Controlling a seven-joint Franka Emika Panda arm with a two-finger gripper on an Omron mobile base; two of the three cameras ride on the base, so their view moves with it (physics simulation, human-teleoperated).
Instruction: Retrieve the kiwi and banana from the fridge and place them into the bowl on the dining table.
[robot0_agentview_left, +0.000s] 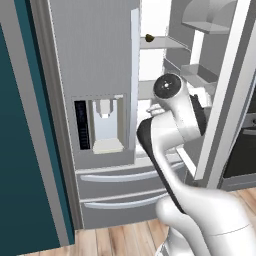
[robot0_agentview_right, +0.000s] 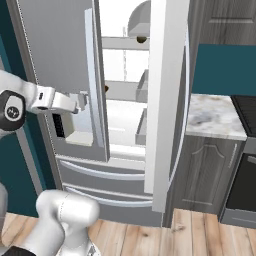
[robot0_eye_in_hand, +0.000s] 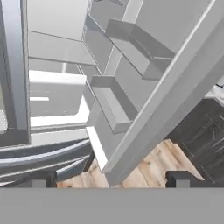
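Observation:
The grey fridge has its left door shut and its right door swung open onto white shelves. A small dark kiwi lies on an upper shelf, and it appears again as the kiwi in the right base view. My gripper reaches in from the left at dispenser height, just in front of the left door's long handle. Its fingertips stand wide apart with nothing between them, so it is open. The banana, the bowl and the dining table are out of view.
The open door's bins jut out close to my hand on the right. A marble counter over dark cabinets and an oven stand right of the fridge. A teal panel flanks it on the left. Two drawers sit below.

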